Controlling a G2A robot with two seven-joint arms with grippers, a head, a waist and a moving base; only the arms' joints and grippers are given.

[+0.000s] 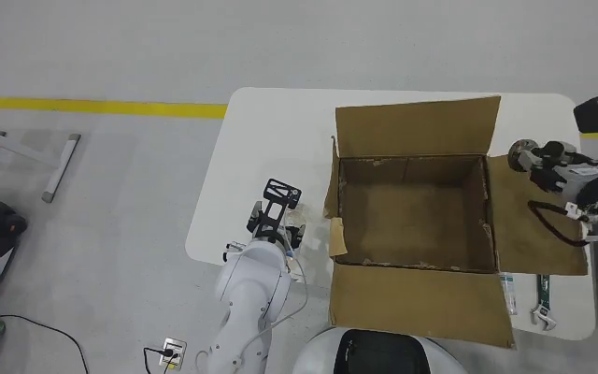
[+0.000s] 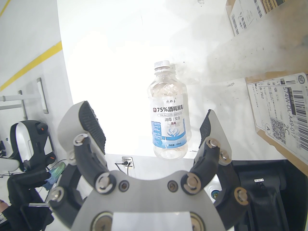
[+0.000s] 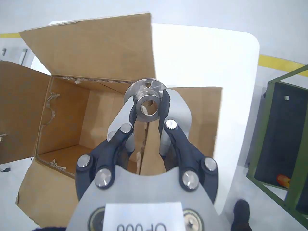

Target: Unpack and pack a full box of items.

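Right gripper (image 3: 148, 108) clamps the hub of a steel flange (image 3: 142, 90), holding it above the right flap of the open cardboard box (image 3: 84, 49). Judged heavy, rigid and smooth. The hub grip suits it, but it could slip, so lower it rather than drop it. Left gripper (image 2: 148, 116) hangs with fingers spread, gripping nothing. Just past them a clear plastic bottle (image 2: 169, 121) sits on the table (image 2: 108, 37) beside the box. Light and thin-walled: take the labelled mid-body, gently.
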